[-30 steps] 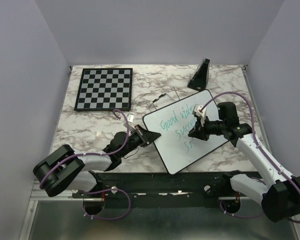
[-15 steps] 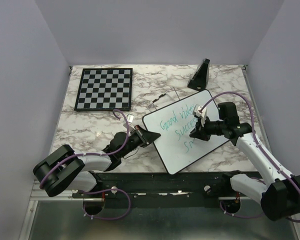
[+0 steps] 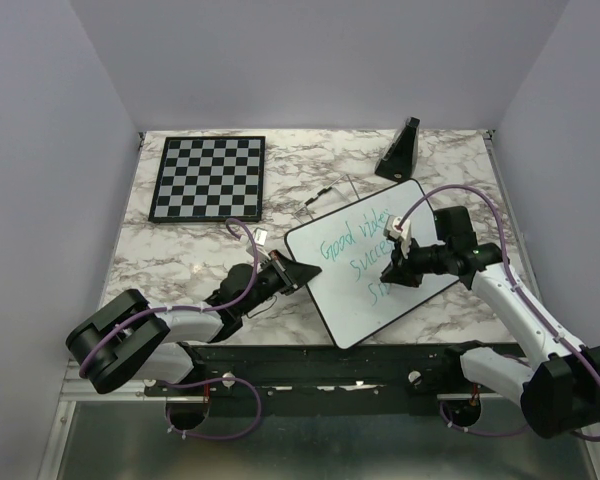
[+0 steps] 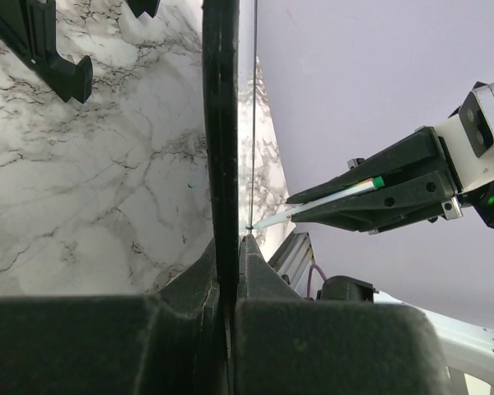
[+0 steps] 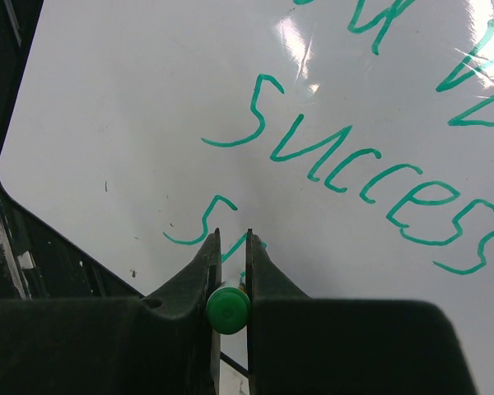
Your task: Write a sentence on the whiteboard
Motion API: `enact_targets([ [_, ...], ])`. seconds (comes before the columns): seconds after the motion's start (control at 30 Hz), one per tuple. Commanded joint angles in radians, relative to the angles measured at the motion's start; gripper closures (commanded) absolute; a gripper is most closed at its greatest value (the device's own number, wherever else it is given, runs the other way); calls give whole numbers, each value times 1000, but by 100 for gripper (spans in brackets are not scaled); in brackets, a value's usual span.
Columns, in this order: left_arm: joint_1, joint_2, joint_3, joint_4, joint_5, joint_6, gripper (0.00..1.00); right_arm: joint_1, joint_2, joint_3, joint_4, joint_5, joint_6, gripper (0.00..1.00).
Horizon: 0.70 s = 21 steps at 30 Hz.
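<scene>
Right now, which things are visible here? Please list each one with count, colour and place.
large white rectangular whiteboard: one, white with black rim, centre-right of table.
green handwritten sentence: three lines, green, on the whiteboard; third line barely begun.
green-ended marker pen: one, in the right pincer, tip at the whiteboard.
black-and-white checkered chessboard: one, far left of table.
black wedge-shaped stand: one, black, far edge beyond the whiteboard.
white marble-patterned table: one, grey-veined, beneath everything.
left pincer: one, black, shut on the whiteboard's rim.
right pincer: one, black, shut on the marker pen.
</scene>
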Motion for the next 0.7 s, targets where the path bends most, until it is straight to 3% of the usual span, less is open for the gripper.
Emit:
enact_targets([
  [0.0, -4, -6, 21, 104, 2, 28, 100, -3, -2, 26, 26, -7, 20, 99],
  [0.67, -4, -17, 11, 104, -2, 29, 100, -38, -16, 14, 169, 90, 132, 99],
])
